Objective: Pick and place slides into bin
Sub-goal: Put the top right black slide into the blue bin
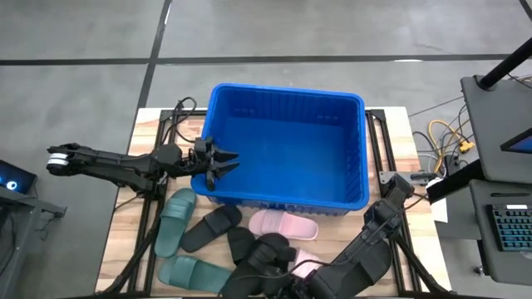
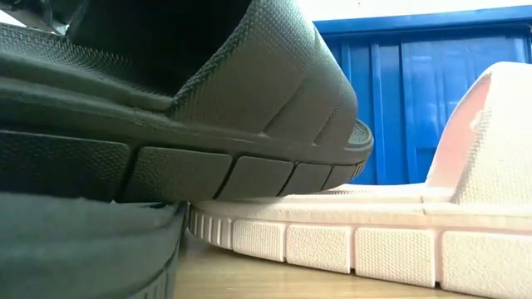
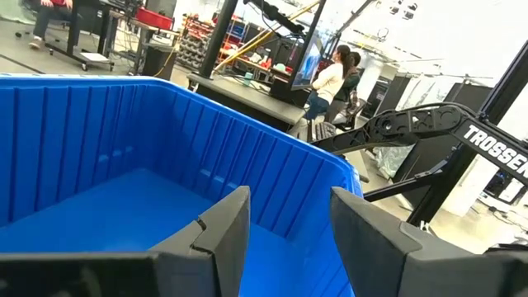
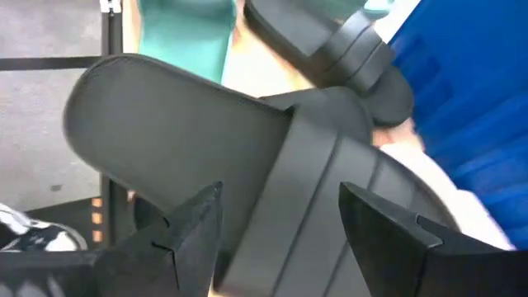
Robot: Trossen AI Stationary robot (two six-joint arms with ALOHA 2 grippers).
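The blue bin point(image 1: 287, 145) stands at the table's middle and also shows in the left wrist view point(image 3: 124, 165). Several slides lie on the table before its near wall: two green point(image 1: 174, 220), two pink point(image 1: 283, 223) and black ones point(image 1: 212, 228). My left gripper point(image 1: 218, 162) hovers open and empty over the bin's left rim point(image 3: 289, 239). My right gripper point(image 4: 280, 223) is open just above a black slide point(image 4: 247, 140) near the table's near edge point(image 1: 270, 253); its fingers stand to either side of it. In the low view a black slide point(image 2: 208, 108) lies atop a pink one point(image 2: 374, 241).
Black frame rails point(image 1: 150, 208) run along the table's left and right sides. Cables point(image 1: 445, 137) and a keyboard point(image 1: 507, 224) lie off the table's right side. People stand at benches far behind the bin point(image 3: 330, 78).
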